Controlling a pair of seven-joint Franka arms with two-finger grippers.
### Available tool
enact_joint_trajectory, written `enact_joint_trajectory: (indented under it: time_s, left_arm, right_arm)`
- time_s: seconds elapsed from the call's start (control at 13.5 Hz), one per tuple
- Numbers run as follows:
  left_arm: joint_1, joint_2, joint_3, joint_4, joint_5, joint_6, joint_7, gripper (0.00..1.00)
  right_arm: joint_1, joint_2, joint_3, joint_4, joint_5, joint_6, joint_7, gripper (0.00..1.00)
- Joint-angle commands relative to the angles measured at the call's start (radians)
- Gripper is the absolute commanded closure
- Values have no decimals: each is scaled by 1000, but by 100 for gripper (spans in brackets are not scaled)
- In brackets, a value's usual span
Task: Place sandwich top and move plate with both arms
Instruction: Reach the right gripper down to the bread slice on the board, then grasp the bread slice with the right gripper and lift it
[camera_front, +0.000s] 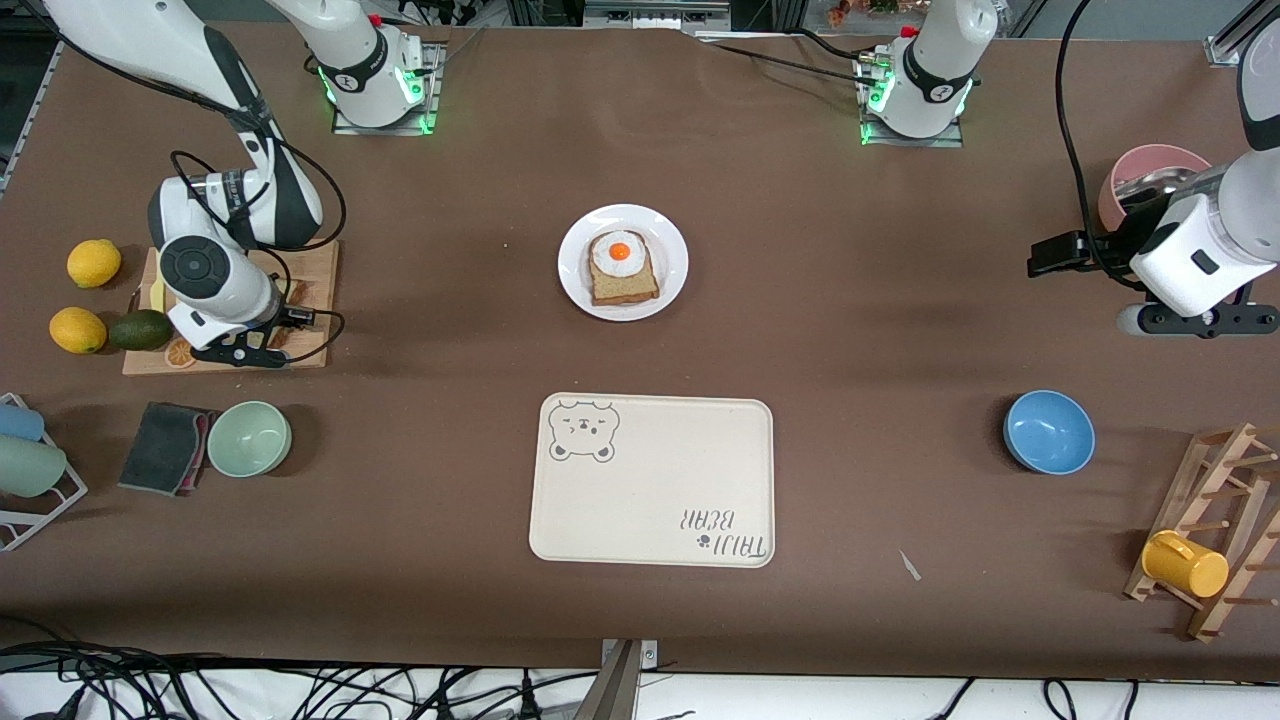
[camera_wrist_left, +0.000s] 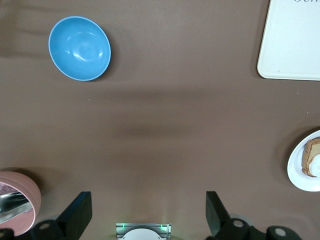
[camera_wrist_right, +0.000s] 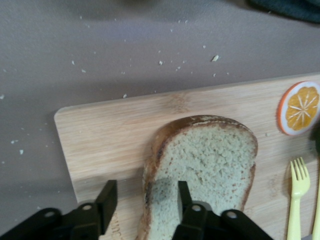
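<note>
1. Bread first: sandwich top (camera_wrist_right: 200, 170) lies on the cutting board (camera_wrist_right: 110, 135) at the right arm's end of the table. The right gripper (camera_wrist_right: 145, 200) straddles its crust edge, jaws half-closed, not clamped yet.
2. Pinch gently, lift straight up.
3. Plate (camera_front: 673, 240) sits mid-table; left gripper (camera_wrist_left: 148, 210) waits with jaws spread wide.

1. You see a table (camera_front: 800, 300) with a brown cover.
2. At its middle lies the white plate (camera_front: 575, 285); the cream tray (camera_front: 655, 490) is nearer to the front camera.
3. At the right arm's end lie a wooden board (camera_front: 315, 290), two lemons (camera_front: 93, 263), an avocado (camera_front: 140, 330), a grey cloth (camera_front: 165, 447) and a green bowl (camera_front: 249, 438).
4. At the left arm's end stand a blue bowl (camera_front: 1049, 431), a pink bowl (camera_front: 1140, 170) and a wooden rack (camera_front: 1225, 520).
</note>
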Motion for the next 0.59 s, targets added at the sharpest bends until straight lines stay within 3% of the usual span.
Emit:
enact_joint_trajectory:
  time_s: [0.0,0.15,0.37,0.52]
  left_arm:
    - [7,15,7,33,-27,-23,10,0]
    - [7,15,9,33,-27,-23,12,0]
    - [7,15,7,33,-29,-23,12,0]
    - [7,15,9,33,-32,-23,12,0]
  right_arm:
    - [-3,9,-7,-8,-36,2,23,46]
    - [-3,14,-10,-8,-36,-3,22,56]
    - [-3,15,-13,-1,-34,-70,19,98]
    - [0,14,-11,21,-30,-115,14,100]
